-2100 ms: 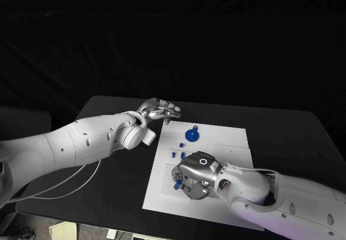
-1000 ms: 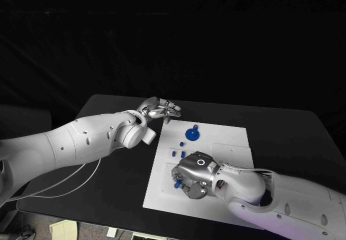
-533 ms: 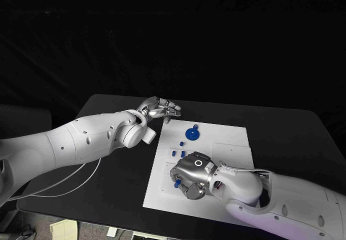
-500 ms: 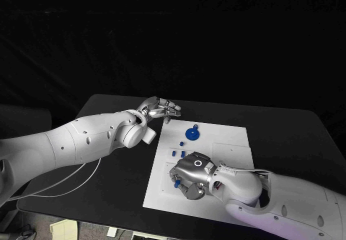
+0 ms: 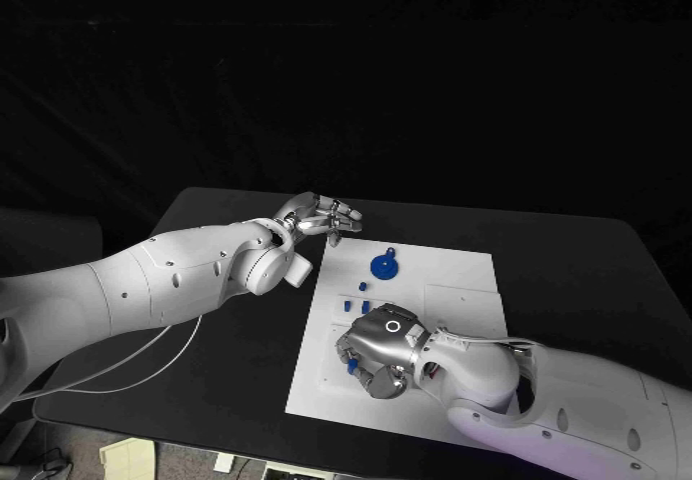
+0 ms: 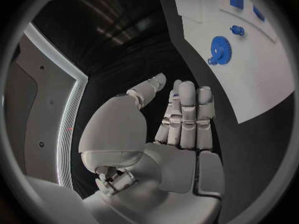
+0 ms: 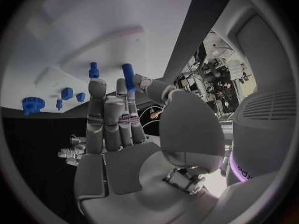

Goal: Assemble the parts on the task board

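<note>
Head view first: my right hand [image 5: 379,352] sits low over the near-left part of the task board [image 5: 462,300], knuckles up and fingers curled down toward the plate, with a small blue peg [image 5: 353,368] at its fingertips on the left side; from here I cannot tell whether the peg is pinched or merely touched. Farther along the white plate lies a blue gear [image 5: 384,267], and between the gear and that hand I see a few small blue pieces [image 5: 362,291] along the board's left margin. My left hand [image 5: 320,217] hovers off the board's far-left corner, above the black table [image 5: 577,260], holding nothing, fingers loosely bent and a little apart. Left wrist view next: the left hand [image 6: 181,117] has its fingers stretched out side by side with the thumb apart from them, nothing in it, and beyond the fingertips I see the board's edge [image 6: 261,84] with the blue gear [image 6: 219,48] and smaller blue pieces [image 6: 236,1] past it. Right wrist view last: the right hand [image 7: 118,124] has its fingers extended toward the board [image 7: 74,30], and a blue peg [image 7: 128,76] stands upright just beside the fingertips [image 7: 121,87], apparently between two of them, though I cannot confirm a grip. A shorter blue stud [image 7: 93,70] stands at another fingertip, and the gear [image 7: 31,104] lies well off to one side.
</note>
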